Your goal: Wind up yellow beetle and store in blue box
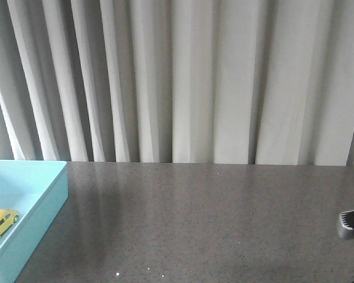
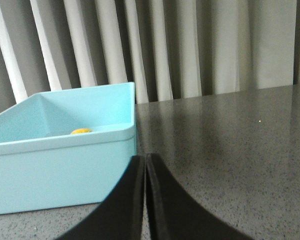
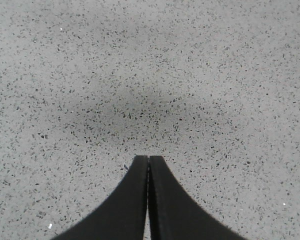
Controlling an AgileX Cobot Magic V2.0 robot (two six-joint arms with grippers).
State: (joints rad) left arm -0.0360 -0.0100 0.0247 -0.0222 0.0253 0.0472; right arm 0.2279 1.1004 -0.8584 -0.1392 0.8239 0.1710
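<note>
Right gripper [image 3: 148, 162], two black curved fingers [image 3: 132, 200] pressed together at the tips, nothing between them. It hangs over a grey speckled stone-like tabletop [image 3: 190, 75]; a soft dark shadow lies on the surface just ahead of the tips.

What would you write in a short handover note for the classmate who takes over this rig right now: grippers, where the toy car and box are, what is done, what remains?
Left gripper: shut, empty, outside the blue box, near its wall.
Right gripper: shut, empty, above bare table.
Yellow beetle: lies inside the blue box, on its floor; only its roof shows in the left wrist view.
Done: the beetle is stored in the box. Whether it was wound up cannot be told from these views.
Left: probably nothing more than parking the arms.
</note>
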